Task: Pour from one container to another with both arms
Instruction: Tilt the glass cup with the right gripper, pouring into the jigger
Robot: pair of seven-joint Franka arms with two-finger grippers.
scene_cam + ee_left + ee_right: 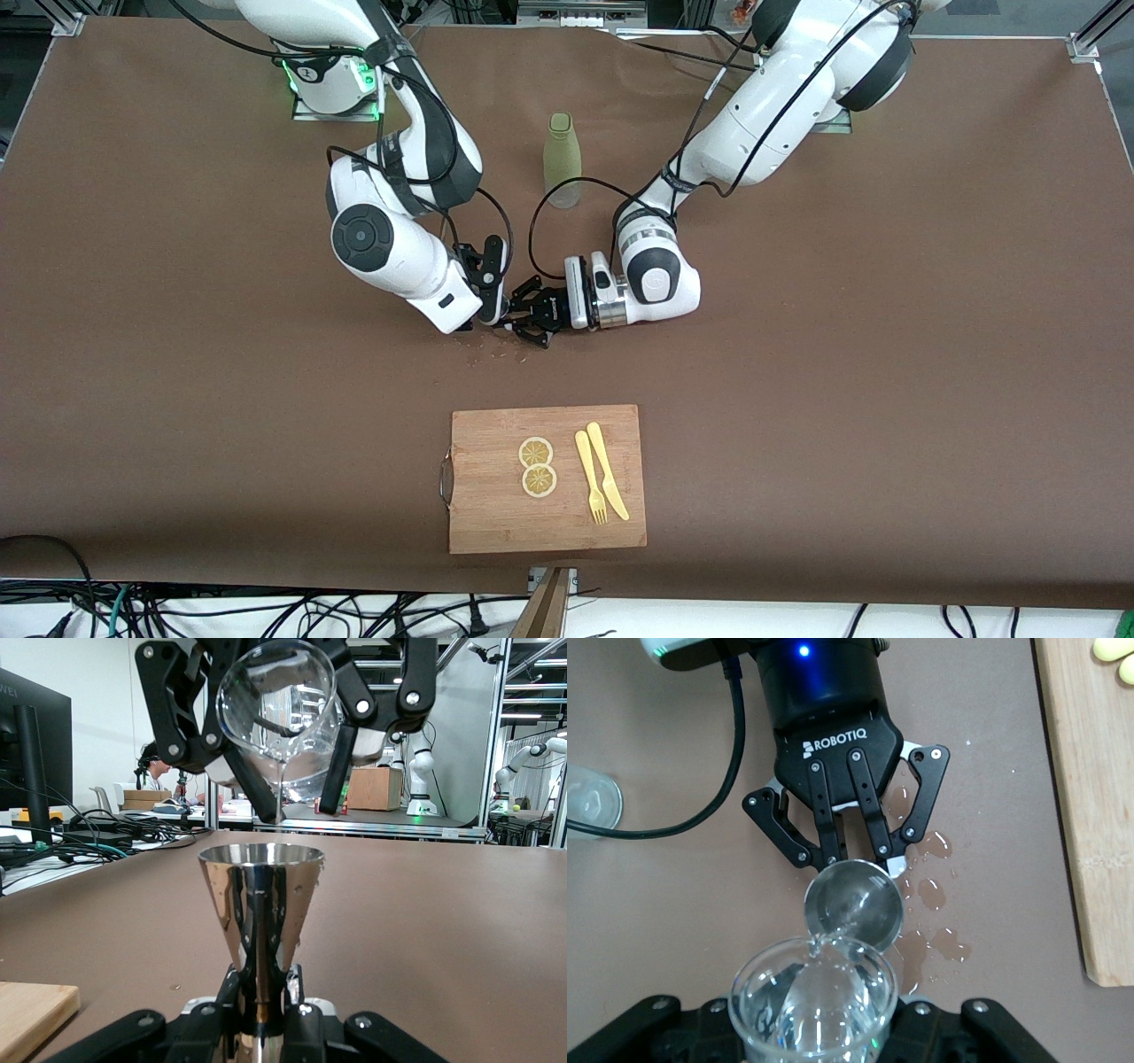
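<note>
Two vessels mid-pour, frame centre: right gripper (490, 312) fingers clamp tilted glass cup (276, 700), left gripper (524, 323) fingers clamp upright jigger (261, 895) — stream falling, drops (935, 904) on tabletop (656, 930); emptying, set-down outstanding.

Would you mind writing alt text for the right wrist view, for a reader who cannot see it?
The right gripper tips a clear glass cup, sending a thin stream of water into the steel jigger that the left gripper holds upright just below it. Spilled drops wet the brown table beside the jigger, and a wooden cutting board runs along one edge.
</note>
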